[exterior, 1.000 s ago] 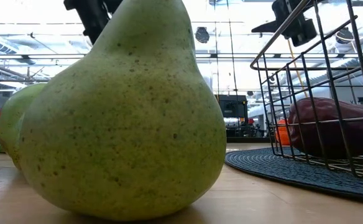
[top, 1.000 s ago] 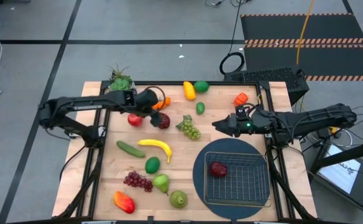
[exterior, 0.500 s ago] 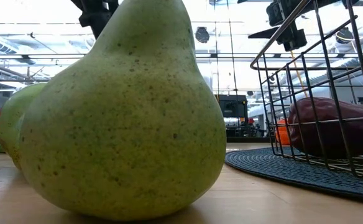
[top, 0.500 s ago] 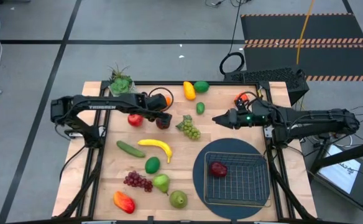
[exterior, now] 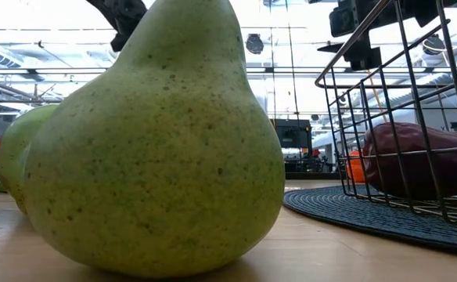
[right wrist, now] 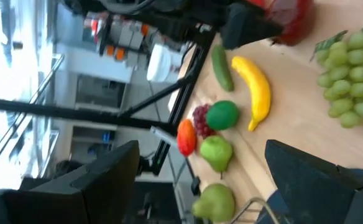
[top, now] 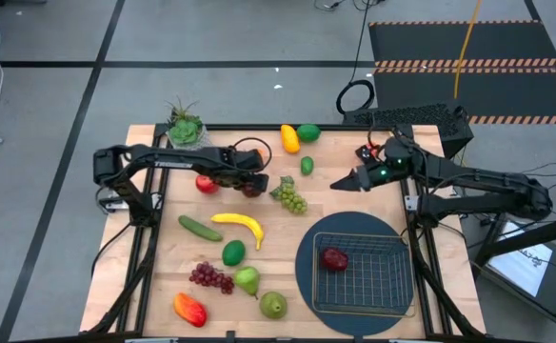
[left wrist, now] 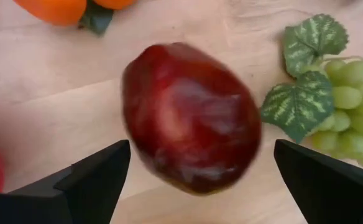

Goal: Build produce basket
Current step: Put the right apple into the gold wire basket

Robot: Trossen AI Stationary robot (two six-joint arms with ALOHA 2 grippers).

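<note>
Left gripper (top: 259,182): jaws spread wide, straddling the dark red apple (left wrist: 191,117) on the wooden table (top: 259,257), not gripping it; green grapes (top: 290,196) just beside. Right gripper (top: 340,184): jaws released, empty, above the table behind the wire-mesh basket (top: 366,276). Basket sits on the round mat (top: 304,267), containing one red apple (top: 333,258)

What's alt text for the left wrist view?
A dark red apple lies on the wooden table, centred between the left claw's two open dark fingers. Green grapes with leaves sit beside it, and an orange fruit lies beyond.
</note>
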